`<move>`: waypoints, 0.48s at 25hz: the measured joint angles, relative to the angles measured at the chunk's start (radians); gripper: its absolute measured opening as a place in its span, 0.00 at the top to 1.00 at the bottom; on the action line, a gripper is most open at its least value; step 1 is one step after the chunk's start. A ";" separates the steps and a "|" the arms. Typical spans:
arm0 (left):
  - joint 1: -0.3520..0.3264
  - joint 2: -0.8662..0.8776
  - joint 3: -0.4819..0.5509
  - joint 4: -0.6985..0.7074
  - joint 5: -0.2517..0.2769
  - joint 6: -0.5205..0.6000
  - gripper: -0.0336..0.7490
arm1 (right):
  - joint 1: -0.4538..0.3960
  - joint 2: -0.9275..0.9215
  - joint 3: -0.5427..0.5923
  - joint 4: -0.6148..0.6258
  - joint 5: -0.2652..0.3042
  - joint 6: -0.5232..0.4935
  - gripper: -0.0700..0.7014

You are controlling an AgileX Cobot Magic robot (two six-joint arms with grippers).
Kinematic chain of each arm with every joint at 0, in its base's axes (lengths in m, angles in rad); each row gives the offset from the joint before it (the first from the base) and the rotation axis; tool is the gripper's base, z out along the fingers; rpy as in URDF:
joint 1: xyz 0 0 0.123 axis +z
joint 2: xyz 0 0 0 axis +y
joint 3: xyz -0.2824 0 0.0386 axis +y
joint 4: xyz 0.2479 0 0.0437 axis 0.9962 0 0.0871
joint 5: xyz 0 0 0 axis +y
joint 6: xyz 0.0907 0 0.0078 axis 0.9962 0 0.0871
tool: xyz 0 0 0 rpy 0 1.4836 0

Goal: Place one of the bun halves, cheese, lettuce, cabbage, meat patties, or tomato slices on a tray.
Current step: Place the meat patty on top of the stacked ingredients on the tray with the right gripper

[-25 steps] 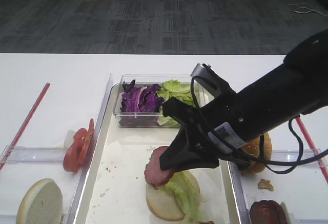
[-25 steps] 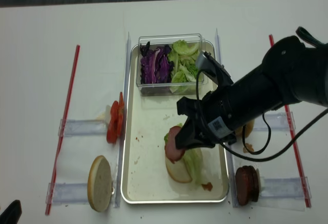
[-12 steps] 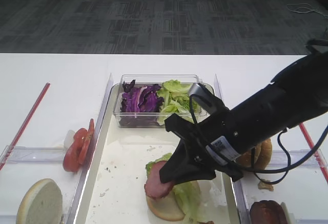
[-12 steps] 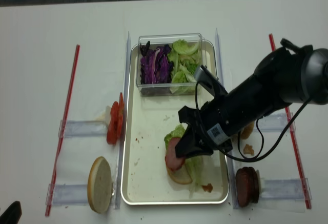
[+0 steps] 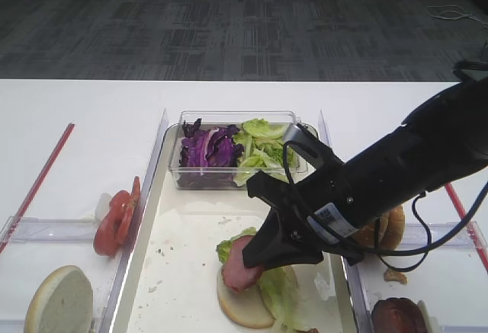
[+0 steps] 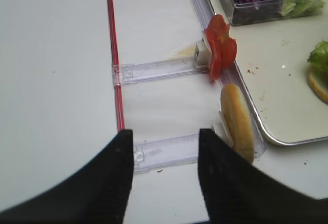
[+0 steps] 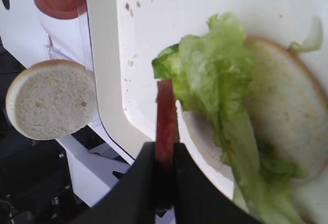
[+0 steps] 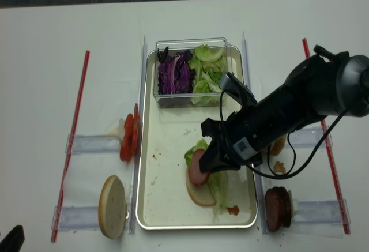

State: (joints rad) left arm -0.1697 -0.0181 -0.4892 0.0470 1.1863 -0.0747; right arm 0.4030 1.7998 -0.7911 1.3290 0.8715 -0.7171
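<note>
In the centre of the overhead view the right gripper [image 8: 203,168] has its jaws pressed together on a meat patty [image 8: 198,168], which it holds on edge, tilted, just above a lettuce leaf [image 8: 196,149] and a pale bun half [image 8: 199,195] lying in the lower middle of the tray [image 8: 165,206]. The right wrist view shows the grip closely: the patty [image 7: 166,121] runs up the middle of the frame as a thin reddish strip pinched at its lower end between the two dark fingers [image 7: 139,183], its free end reaching the left edge of the lettuce [image 7: 215,70], which drapes across the bun half [image 7: 287,116] to the right (whether the patty's tip touches the leaf cannot be told). At the top of the tray a clear plastic box [image 8: 190,72] holds purple cabbage [image 8: 174,73] on the left and more green leaves on the right. Left of the tray stand tomato slices [image 8: 129,139] in a holder, and below them another bun half [image 8: 112,206] stands on edge. At the lower right a darker patty [image 8: 278,208] sits outside the tray. The left gripper [image 6: 164,170] fills the bottom of its own view, its two dark fingers spread apart with nothing between them, over bare table.
</note>
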 joint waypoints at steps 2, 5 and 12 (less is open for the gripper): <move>0.000 0.000 0.000 0.000 0.000 0.000 0.59 | 0.000 0.000 0.000 -0.002 -0.004 0.000 0.79; 0.000 0.000 0.000 0.000 0.000 0.000 0.59 | 0.000 0.000 0.000 -0.002 -0.016 0.000 0.79; 0.000 0.000 0.000 0.000 0.000 0.000 0.59 | 0.000 0.000 0.000 -0.008 -0.028 0.002 0.79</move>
State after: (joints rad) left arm -0.1697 -0.0181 -0.4892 0.0470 1.1863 -0.0747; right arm 0.4030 1.7998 -0.7911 1.3208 0.8430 -0.7150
